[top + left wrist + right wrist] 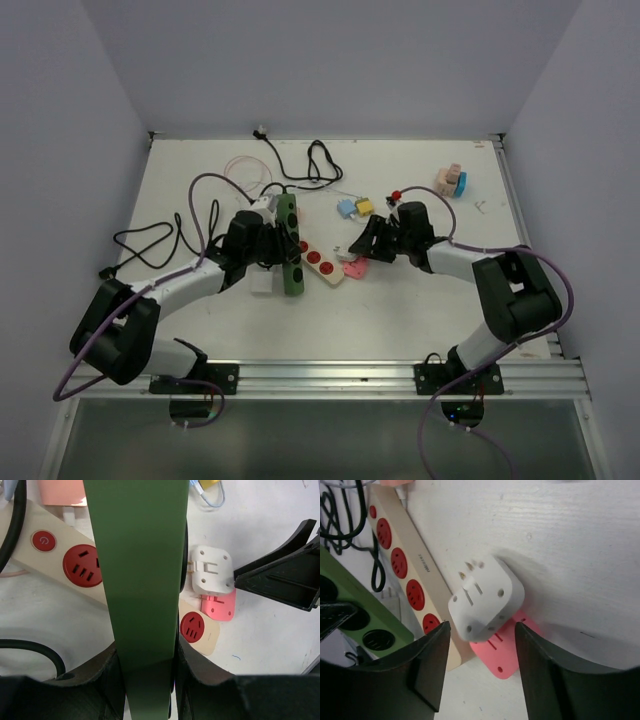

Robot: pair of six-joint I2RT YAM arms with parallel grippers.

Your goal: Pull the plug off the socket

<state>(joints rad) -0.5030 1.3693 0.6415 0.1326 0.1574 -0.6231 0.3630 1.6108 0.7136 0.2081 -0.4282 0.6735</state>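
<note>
Right wrist view, item one: white plug [487,597], a squarish block with rounded corners. Its broad flat side is turned up toward my camera and it sits in no outlet. It lies tilted on a flat pink piece [502,652], just beside the near end of the beige strip [427,575] with its red sockets.

Handling, as I judge it: light, rigid moulded plastic, smooth enough to slip. I would take it across two opposite flat sides, clear of the pins and the rounded corners. With no cord on it and nothing holding it, it would skid on a glancing touch.

Item two: right gripper [481,627]. Its fingers stand apart and hold nothing. The plug shows in the gap between the tips, slightly beyond them, and I see no contact on either side.

Item three: left gripper [147,662]. It is clamped across the green strip [145,580], which runs straight out between its fingers. From this side the plug sits right of the green strip, with the right gripper's black fingers close by it.
</note>
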